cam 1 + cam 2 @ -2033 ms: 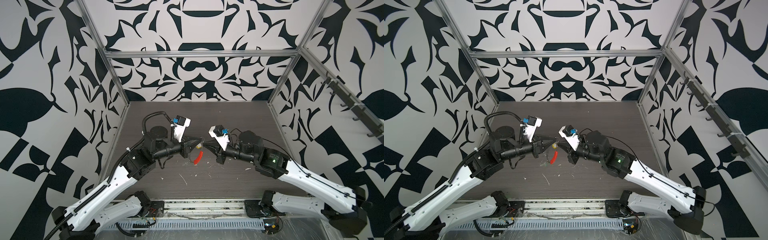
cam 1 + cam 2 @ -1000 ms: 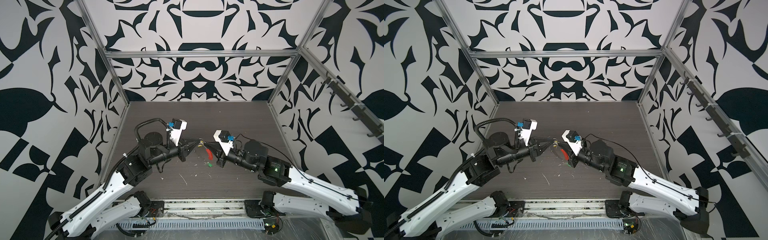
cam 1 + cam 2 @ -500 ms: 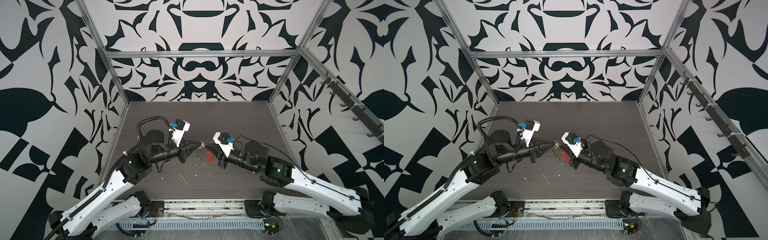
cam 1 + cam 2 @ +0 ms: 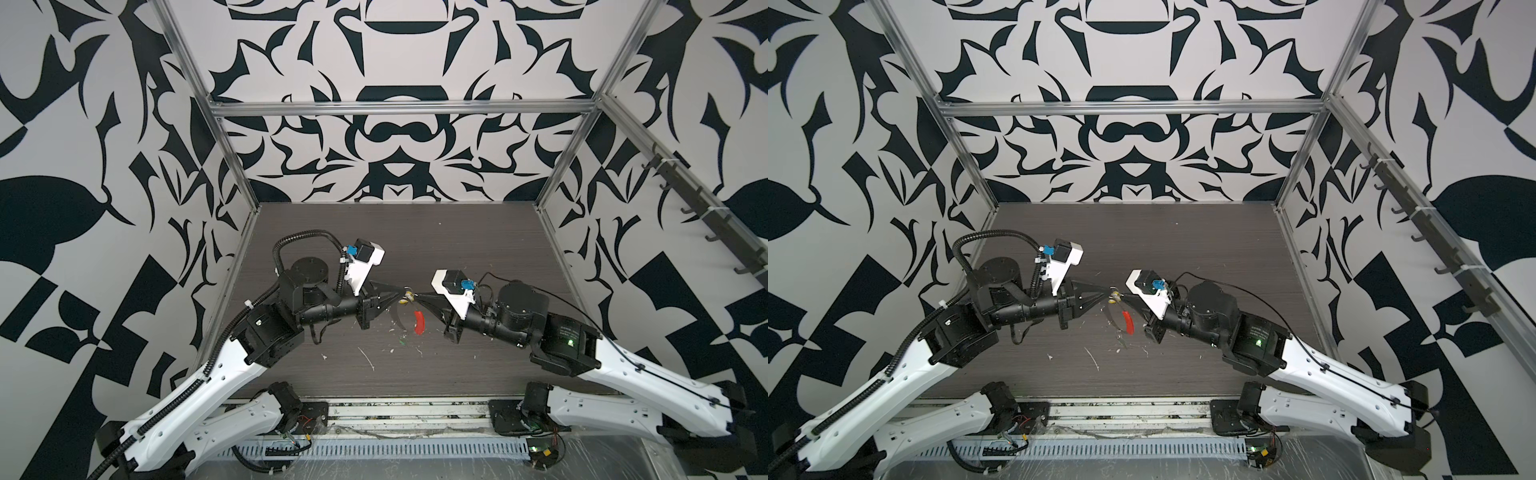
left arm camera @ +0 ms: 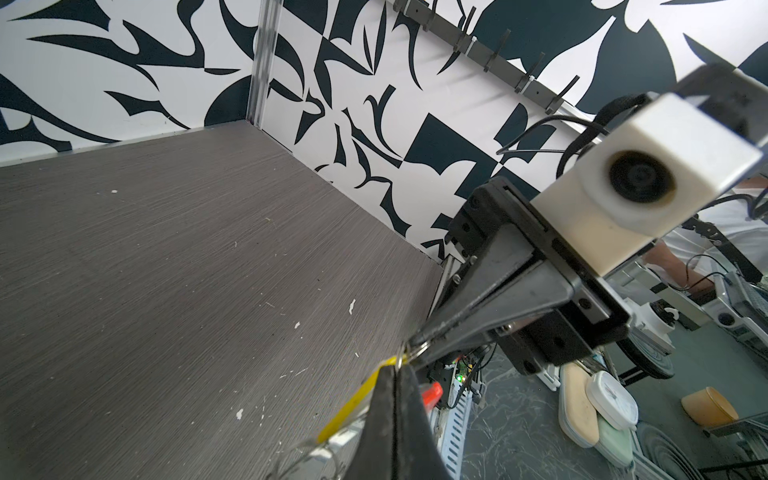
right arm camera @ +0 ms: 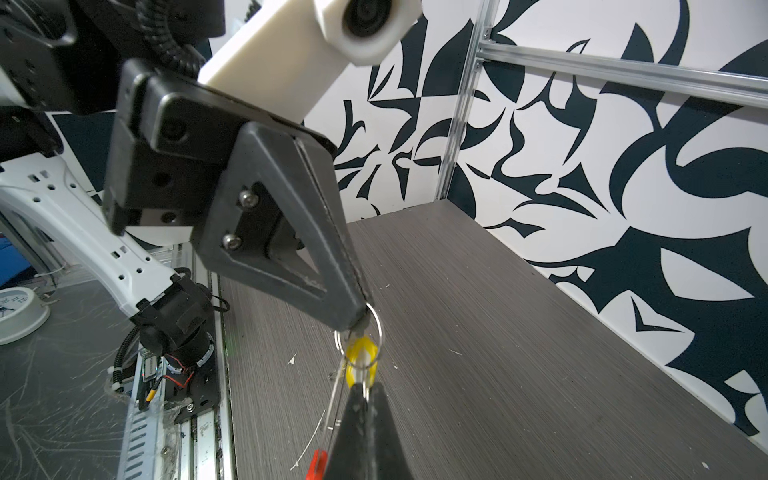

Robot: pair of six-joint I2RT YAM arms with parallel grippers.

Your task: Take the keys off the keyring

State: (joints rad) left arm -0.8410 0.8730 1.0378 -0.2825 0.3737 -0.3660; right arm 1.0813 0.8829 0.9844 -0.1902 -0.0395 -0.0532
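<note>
Key assembly held in mid-air between two closed grippers, at the centre of both top views.

The left gripper [image 4: 400, 293] is clamped on the small metal loop [image 6: 380, 332]. The right gripper [image 4: 417, 296] appears to be clamped on the lower end of the small yellow tag-like key [image 6: 352, 372]. The large thin grey keyring hoop with a red-covered arc [image 4: 420, 323] hangs free beneath their tips, above the dark wood-grain table [image 4: 457, 249]. All of these parts are judged light. The hoop is likely springy wire and prone to swinging, and the loop is likely stiff and slippery. The red arc probably gives the surest hold on the hoop. The flat faces of the key probably suit the pads better than its edges would.
</note>
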